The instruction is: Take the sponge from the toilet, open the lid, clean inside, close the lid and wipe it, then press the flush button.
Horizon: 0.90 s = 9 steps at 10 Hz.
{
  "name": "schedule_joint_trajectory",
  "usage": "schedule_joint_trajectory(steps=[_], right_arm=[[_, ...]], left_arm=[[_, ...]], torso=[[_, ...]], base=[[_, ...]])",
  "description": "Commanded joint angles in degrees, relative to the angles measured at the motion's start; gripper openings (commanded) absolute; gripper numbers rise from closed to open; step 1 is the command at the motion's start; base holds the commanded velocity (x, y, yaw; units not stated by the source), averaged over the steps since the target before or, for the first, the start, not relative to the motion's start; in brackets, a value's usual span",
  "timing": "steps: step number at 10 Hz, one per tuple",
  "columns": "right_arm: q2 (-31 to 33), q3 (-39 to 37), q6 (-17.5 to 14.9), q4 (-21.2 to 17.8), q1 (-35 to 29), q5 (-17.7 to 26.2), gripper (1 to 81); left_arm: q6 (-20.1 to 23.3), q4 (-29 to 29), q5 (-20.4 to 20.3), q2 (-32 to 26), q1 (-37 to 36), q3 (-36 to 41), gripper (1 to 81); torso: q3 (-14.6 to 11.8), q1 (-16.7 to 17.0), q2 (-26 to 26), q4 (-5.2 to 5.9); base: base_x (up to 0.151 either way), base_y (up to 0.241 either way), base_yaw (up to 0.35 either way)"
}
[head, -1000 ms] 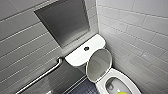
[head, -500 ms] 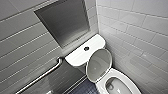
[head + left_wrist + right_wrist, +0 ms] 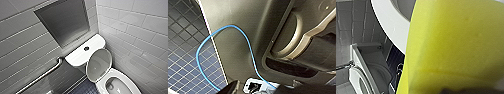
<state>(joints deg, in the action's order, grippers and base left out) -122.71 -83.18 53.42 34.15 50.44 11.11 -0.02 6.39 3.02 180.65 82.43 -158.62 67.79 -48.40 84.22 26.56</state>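
At about 5 o'clock in the head view stands the toilet [image 3: 119, 75], its lid [image 3: 98, 65] raised and leaning back against the tank [image 3: 77, 57], where the flush button [image 3: 86, 48] sits mid-top. A grab bar [image 3: 41, 78] runs at 8 o'clock, a wall niche [image 3: 65, 21] at 12. The right gripper [image 3: 461, 91] pinches the sponge [image 3: 456, 45] above the bowl rim [image 3: 389, 27]. Whether the left gripper [image 3: 254, 87] is spread or pressed together, I cannot tell.
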Motion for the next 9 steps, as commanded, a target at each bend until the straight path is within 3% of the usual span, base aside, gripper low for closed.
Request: schedule_joint_trajectory(steps=[1, 2, 5, 6, 7, 9], right_arm=[[0.2, 0.1, 0.0, 0.3, -3.2, 3.5, 1.0], [-0.5, -0.4, -0.1, 0.2, -3.4, 3.7, 1.0], [-2.7, -2.9, -0.1, 0.2, -2.8, 3.7, 1.0], [-3.4, -3.6, -0.1, 0.2, -2.1, 3.7, 1.0], [-3.9, -4.5, -0.1, 0.3, -1.4, 3.7, 1.0], [-4.0, -5.2, -0.1, 0.3, -0.2, 3.7, 1.0]], left_arm=[[0.1, 0.3, 5.0, -1.0, 1.1, -0.5, 81.1], [0.1, 0.4, 5.1, -1.0, 1.1, -0.5, 81.1], [0.1, 0.4, 5.0, -1.0, 1.0, -0.5, 81.1], [0.1, 0.4, 5.0, -1.1, 1.0, -0.5, 81.1], [0.1, 0.4, 5.0, -1.0, 1.0, -0.5, 81.1], [0.2, 0.4, 5.0, -1.0, 0.8, -0.5, 81.1]], torso=[[0.0, 3.6, -5.6, 0.0], [-5.2, 4.6, -7.2, 0.0], [-8.9, 7.8, -12.3, 0.0], [-10.0, 9.0, -14.2, -4.07], [-10.9, 10.2, -16.0, -4.89], [-13.4, 12.6, -19.7, -7.62]], base=[[0.0, 0.0, 0.0], [0.0, 0.0, 0.0], [0.0, 0.0, 0.0], [0.0, 0.0, 0.0], [0.0, 0.0, 0.0], [0.0, 0.0, 0.0]])
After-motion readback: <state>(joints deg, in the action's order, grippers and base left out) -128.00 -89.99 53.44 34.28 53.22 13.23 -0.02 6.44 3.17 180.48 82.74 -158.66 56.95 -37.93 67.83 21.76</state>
